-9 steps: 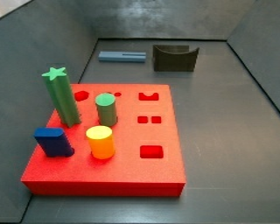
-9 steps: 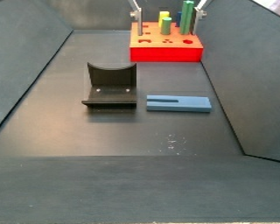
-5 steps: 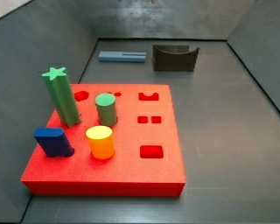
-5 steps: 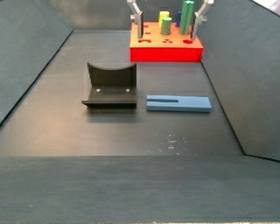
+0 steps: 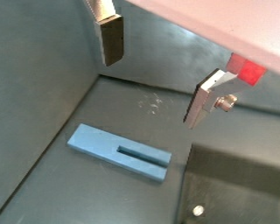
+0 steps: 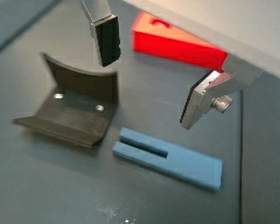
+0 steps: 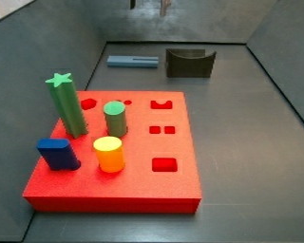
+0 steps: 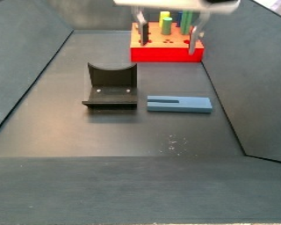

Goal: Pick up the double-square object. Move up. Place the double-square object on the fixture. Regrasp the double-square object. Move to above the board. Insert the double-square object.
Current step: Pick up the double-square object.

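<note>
Double-square object (image 8: 179, 105) flat on floor, lower centre of a wrist view; gripper (image 6: 150, 72) high above, fingers apart, empty. Risk: off-centre descent nudges bar toward fixture (image 8: 109, 86).

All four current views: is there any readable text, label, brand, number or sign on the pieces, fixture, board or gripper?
None readable: no text on the double-square object, the fixture, the board, or the open, empty gripper above the floor.

Slate-blue double-square object (image 6: 170, 157), red board (image 7: 117, 159), silver gripper (image 6: 152, 73).
</note>
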### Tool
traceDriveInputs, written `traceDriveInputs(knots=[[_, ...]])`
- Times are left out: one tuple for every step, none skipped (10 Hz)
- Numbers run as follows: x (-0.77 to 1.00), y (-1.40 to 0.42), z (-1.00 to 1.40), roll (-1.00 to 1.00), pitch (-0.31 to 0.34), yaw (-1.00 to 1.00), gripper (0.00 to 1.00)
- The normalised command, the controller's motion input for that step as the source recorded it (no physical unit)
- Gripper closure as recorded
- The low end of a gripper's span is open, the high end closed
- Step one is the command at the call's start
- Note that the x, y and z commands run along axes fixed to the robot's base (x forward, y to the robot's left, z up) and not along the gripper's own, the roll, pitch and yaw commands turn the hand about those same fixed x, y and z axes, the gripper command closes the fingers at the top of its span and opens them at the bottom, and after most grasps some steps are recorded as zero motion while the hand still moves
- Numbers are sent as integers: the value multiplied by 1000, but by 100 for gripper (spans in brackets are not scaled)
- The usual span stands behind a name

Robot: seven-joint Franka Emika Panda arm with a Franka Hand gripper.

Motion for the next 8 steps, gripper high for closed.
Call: traceDriveInputs(knots=[[-180,0,-726,-120,79,-857,0],[-191,0,-726,-113,76,-854,0],[-157,0,-709,-153,44,-851,0],[-103,0,-674,-194,4,-814,0],[-100,0,-657,-204,0,-791,0],[-60,0,-600,-233,0,-774,0],[0,0,-329,-376,-19,-660,0],[0,131,-120,-486,-129,-406,0]])
